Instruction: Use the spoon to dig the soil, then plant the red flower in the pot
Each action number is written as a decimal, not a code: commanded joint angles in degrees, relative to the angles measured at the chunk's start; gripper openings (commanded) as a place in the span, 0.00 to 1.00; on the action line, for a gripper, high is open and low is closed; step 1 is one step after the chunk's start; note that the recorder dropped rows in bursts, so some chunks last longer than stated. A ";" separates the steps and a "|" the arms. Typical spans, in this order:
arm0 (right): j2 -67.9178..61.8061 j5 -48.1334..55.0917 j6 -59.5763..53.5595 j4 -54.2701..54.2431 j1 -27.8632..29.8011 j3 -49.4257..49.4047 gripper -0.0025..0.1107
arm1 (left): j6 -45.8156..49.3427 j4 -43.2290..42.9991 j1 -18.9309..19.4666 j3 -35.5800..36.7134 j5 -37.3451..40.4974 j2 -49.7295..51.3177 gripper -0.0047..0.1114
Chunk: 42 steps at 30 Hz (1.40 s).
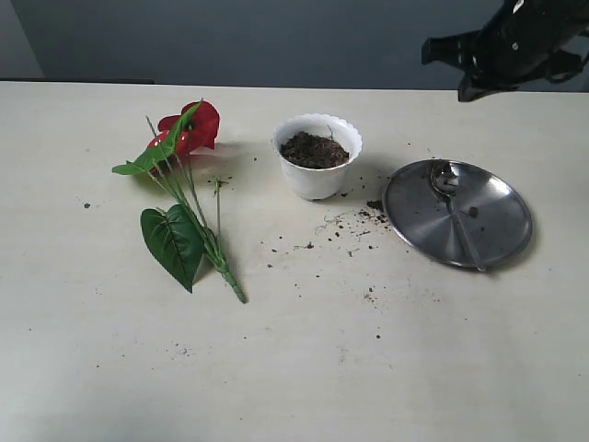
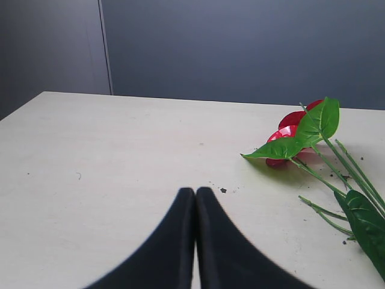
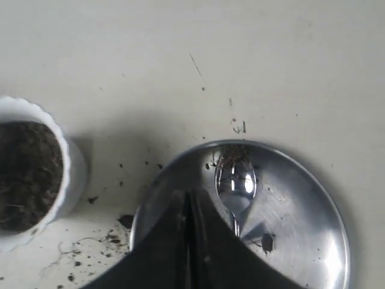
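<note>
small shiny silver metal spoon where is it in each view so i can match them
Exterior view: the small shiny silver metal spoon lies on the round steel plate, right of the white scalloped pot.
Left wrist view: not in it.
Right wrist view: it lies on the plate, with the pot nearby.
Shared landmark: the plate, in the exterior and right wrist views only.

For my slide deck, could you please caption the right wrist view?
Closed fingers hover over the steel plate holding the spoon, beside the white pot of soil.
</note>
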State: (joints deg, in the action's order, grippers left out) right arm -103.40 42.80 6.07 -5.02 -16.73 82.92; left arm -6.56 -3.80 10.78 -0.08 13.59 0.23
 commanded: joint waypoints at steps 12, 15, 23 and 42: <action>19.02 -1.65 -3.12 -5.56 -1.20 0.34 0.02 | -0.37 -0.03 0.04 0.08 -0.28 -0.23 0.05; 21.12 -1.38 -3.12 -5.40 -1.20 0.34 0.02 | -0.37 -0.03 0.04 0.08 -0.28 -0.23 0.05; 25.31 -0.77 -3.12 -3.21 -1.20 0.34 0.02 | -0.37 -0.03 0.04 0.08 -0.28 -0.23 0.05; 36.53 6.56 -2.88 18.06 -1.20 0.22 0.02 | -0.37 -0.03 0.04 0.08 -0.28 -0.23 0.05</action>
State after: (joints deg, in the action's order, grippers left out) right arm -69.38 46.55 3.27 10.16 -17.85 82.92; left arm -6.56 -3.80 10.78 -0.08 13.59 0.23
